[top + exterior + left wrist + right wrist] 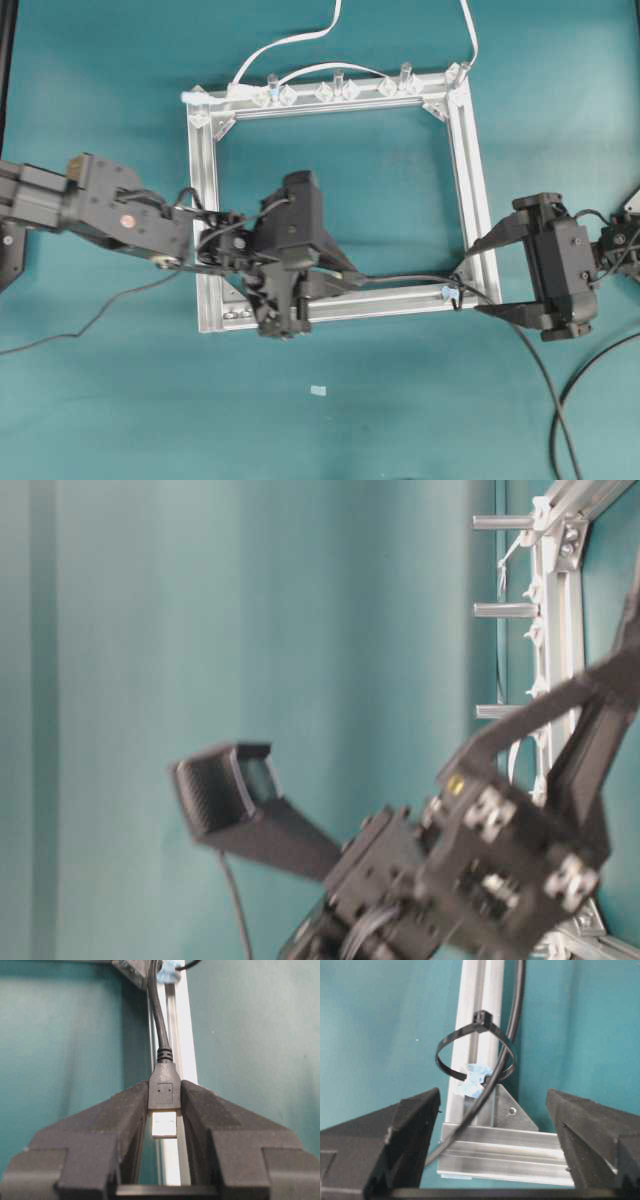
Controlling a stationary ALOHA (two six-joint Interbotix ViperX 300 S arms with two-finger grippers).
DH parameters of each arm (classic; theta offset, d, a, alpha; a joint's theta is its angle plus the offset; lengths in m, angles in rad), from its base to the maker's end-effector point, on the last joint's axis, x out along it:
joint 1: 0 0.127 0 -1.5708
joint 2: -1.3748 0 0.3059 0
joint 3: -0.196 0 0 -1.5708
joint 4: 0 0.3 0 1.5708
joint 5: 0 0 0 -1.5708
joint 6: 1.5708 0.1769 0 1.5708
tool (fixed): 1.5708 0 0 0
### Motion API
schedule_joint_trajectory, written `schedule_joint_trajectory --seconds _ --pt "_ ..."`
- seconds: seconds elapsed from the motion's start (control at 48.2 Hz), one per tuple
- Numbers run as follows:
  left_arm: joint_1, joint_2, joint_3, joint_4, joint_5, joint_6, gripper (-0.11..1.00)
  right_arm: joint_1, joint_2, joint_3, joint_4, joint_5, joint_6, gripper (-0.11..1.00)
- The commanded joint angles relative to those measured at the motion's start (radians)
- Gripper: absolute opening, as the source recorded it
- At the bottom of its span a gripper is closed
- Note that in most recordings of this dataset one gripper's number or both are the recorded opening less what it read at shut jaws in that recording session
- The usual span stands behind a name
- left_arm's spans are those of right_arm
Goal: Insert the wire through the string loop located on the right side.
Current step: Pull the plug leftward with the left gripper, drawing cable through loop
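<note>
My left gripper (164,1097) is shut on the wire's black plug (164,1089), and its metal tip (164,1125) points back toward the wrist. From there the wire (400,279) runs right along the frame's bottom bar to the string loop (455,294). In the right wrist view the wire (512,1030) looks to pass through the string loop (451,1040), just above its blue-white fastener (472,1082). My right gripper (492,1097) is open with nothing between its fingers, and it straddles the frame's corner in front of the loop. From overhead, my left gripper (325,278) sits over the bottom bar and my right gripper (473,284) faces the bottom-right corner.
The silver square frame (205,200) lies flat on the teal table. Clear clips (335,90) and a thin white cable (300,40) line its far bar. The wire's slack (560,420) trails off below my right arm. A small white scrap (318,390) lies near the front.
</note>
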Motion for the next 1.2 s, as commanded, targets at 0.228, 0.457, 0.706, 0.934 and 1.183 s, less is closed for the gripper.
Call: schedule_joint_trajectory --seconds 0.228,0.457,0.706,0.934,1.183 --pt "-0.005 -0.133 0.094 0.000 0.041 -0.044 0.22 -0.002 -0.002 -0.008 -0.003 -0.009 0.002 0.93" --pt "-0.032 -0.230 0.187 0.000 0.123 -0.123 0.22 -0.002 0.000 -0.008 -0.002 -0.009 0.002 0.93" --pt "-0.061 -0.354 0.293 0.000 0.158 -0.221 0.22 -0.002 0.000 -0.006 -0.002 -0.009 0.002 0.93" --pt "-0.117 -0.410 0.385 0.000 0.227 -0.310 0.22 -0.002 0.000 -0.008 -0.003 -0.012 0.002 0.93" --pt "-0.137 -0.410 0.425 -0.002 0.298 -0.356 0.22 -0.002 0.000 -0.006 -0.002 -0.029 0.002 0.93"
